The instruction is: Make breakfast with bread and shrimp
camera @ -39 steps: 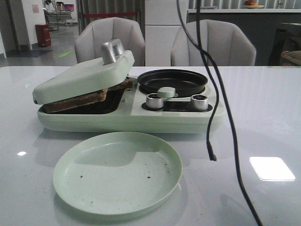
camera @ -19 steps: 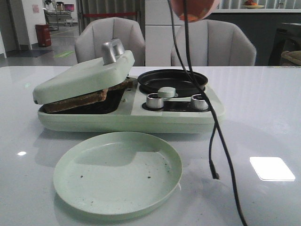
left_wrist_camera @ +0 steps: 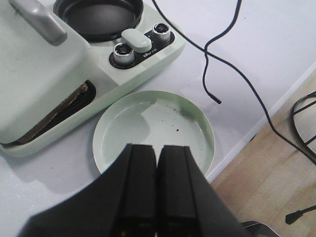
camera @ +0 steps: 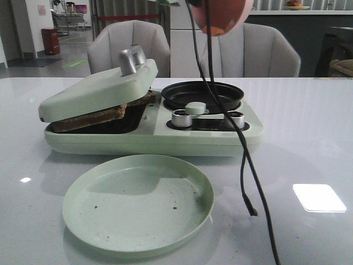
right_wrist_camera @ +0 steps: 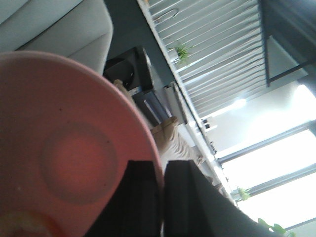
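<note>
The bread (camera: pixel 91 117) lies in the pale green breakfast maker (camera: pixel 143 138), dark crust showing under its part-raised lid (camera: pixel 99 88); the crust edge (left_wrist_camera: pixel 69 106) also shows in the left wrist view. An orange shrimp shows inside the pink bowl in the right wrist view. A pink bowl (camera: pixel 223 14) hangs at the top of the front view, above the black round pan (camera: pixel 201 95). My right gripper (right_wrist_camera: pixel 162 165) is shut on the pink bowl's (right_wrist_camera: pixel 64 148) rim. My left gripper (left_wrist_camera: pixel 158 148) is shut and empty above the near edge of the empty green plate (left_wrist_camera: pixel 153 131).
The green plate (camera: pixel 138 201) sits in front of the maker, with dark crumbs on it. A loose black cable (camera: pixel 245 160) dangles over the two silver knobs (camera: pixel 181 117) and onto the table. The table's edge (left_wrist_camera: pixel 256 131) runs close beside the plate. Two chairs stand behind.
The pink bowl has come into the front view from the top and moved lower and to the left. The dangling cable has swung left with it.
</note>
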{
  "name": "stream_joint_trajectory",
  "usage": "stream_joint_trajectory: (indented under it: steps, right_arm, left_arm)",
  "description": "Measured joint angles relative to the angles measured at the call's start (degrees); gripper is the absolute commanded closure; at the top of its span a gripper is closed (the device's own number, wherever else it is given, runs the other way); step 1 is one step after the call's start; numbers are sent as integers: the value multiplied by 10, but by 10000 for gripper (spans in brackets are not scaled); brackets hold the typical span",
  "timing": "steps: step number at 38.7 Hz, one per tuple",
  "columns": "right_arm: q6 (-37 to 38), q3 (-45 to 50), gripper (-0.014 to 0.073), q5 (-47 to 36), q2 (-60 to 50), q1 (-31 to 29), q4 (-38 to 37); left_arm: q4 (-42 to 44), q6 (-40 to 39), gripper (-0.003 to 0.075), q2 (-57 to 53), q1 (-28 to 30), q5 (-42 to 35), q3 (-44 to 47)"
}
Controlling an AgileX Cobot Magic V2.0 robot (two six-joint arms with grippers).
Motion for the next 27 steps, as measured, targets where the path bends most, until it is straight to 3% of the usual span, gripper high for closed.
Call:
stream_joint_trajectory:
  steps: [12, 27]
  right_arm:
    - [-7, 22, 577, -5, 0, 11, 30]
    - [-11, 32, 577, 0, -13, 11, -16]
  left_arm:
    - [0, 0, 621, 0, 0, 0, 0]
    - [0, 0, 621, 0, 0, 0, 0]
